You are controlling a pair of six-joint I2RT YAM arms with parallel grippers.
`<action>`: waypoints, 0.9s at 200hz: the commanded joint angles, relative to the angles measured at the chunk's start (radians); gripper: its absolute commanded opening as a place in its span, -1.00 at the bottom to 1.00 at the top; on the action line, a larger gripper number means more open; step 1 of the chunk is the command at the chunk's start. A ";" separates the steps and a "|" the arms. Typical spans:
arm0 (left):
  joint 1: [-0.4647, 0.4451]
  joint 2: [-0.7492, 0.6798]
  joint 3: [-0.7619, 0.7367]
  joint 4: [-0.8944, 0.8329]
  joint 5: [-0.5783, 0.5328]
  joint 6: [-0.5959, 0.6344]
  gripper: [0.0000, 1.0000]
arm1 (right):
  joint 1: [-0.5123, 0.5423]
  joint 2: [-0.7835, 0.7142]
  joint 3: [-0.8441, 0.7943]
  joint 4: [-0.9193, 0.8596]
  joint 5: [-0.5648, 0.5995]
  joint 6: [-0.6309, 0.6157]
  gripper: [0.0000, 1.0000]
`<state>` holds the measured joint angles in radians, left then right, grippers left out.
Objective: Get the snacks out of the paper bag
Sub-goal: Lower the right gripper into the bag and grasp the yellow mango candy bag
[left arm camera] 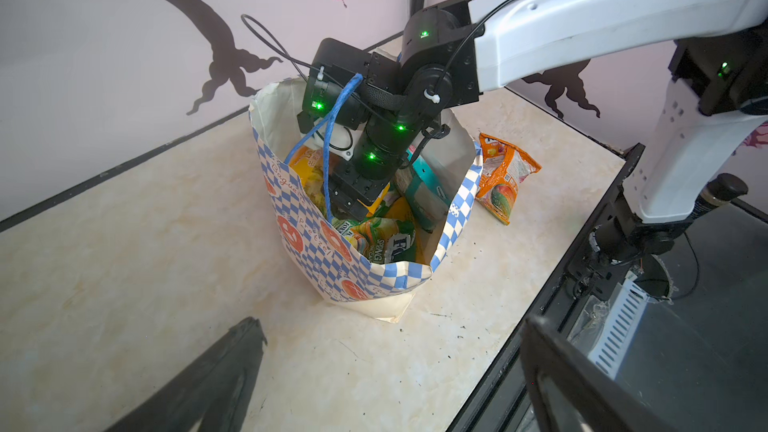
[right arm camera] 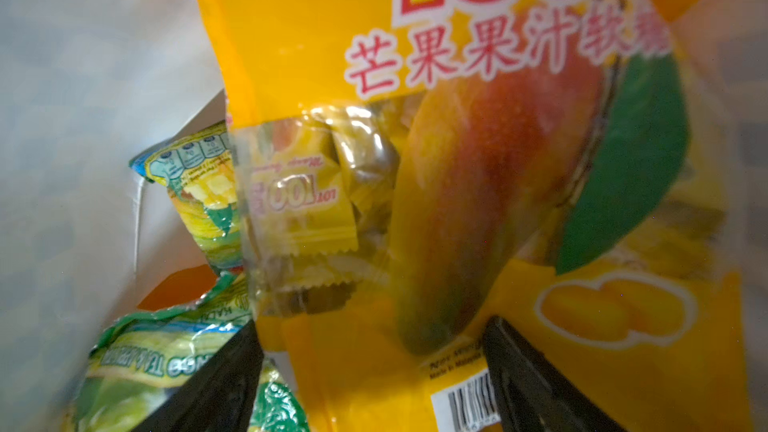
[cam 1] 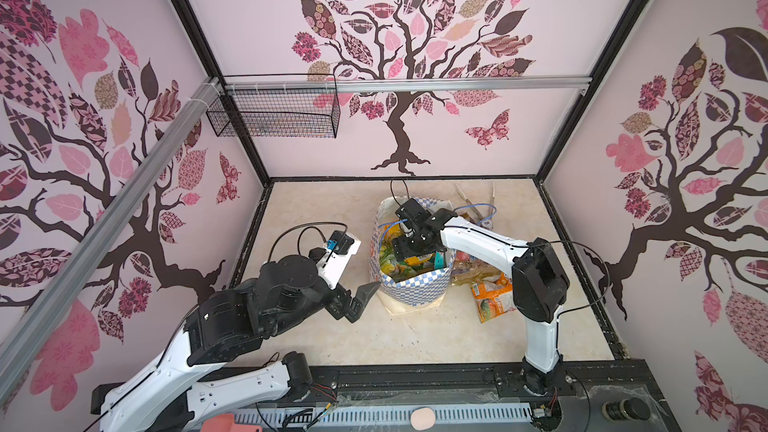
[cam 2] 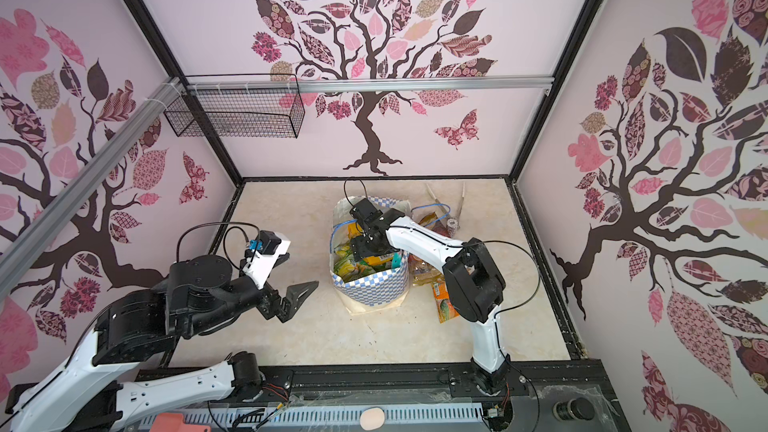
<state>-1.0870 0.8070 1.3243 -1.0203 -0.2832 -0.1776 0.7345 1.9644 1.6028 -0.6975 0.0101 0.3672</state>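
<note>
Inside the paper bag (cam 1: pixel 415 284) our right hand (right arm camera: pixel 374 326), fingers apart, hovers at the yellow mango packet (right arm camera: pixel 311 35), so next we pinch and lift; our left hand (cam 1: pixel 363 299) hangs nearby, fingers apart too.

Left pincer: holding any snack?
No, the left pincer stands open and empty, short of the paper bag.

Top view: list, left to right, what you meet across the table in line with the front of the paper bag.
left gripper → paper bag → orange packet lying on the table → right arm's black elbow
</note>
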 commanded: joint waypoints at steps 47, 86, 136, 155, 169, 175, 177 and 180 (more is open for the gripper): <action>0.003 0.034 0.028 0.047 0.006 0.004 0.97 | 0.004 0.083 -0.105 0.027 -0.022 0.038 0.52; 0.004 0.049 0.017 0.062 0.006 0.016 0.96 | 0.004 0.051 -0.097 0.030 0.039 0.032 -0.14; 0.003 0.103 0.031 0.119 0.040 0.047 0.97 | 0.004 -0.030 -0.095 0.045 0.048 0.030 -0.90; 0.003 0.107 0.031 0.124 0.044 0.047 0.97 | 0.004 -0.065 -0.091 0.049 0.053 0.032 -1.00; 0.003 0.102 0.026 0.122 0.043 0.044 0.97 | 0.004 -0.093 -0.086 0.055 0.053 0.034 -1.00; 0.002 0.097 0.025 0.121 0.041 0.041 0.96 | 0.004 -0.104 -0.084 0.055 0.053 0.036 -1.00; 0.002 0.095 0.023 0.121 0.040 0.041 0.96 | 0.004 -0.108 -0.082 0.055 0.052 0.036 -1.00; 0.003 0.094 0.020 0.121 0.040 0.040 0.97 | 0.004 -0.114 -0.080 0.058 0.051 0.038 -1.00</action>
<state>-1.0870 0.9237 1.3243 -0.9230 -0.2520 -0.1455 0.7334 1.9194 1.5314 -0.5934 0.0841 0.3935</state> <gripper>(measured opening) 0.982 0.058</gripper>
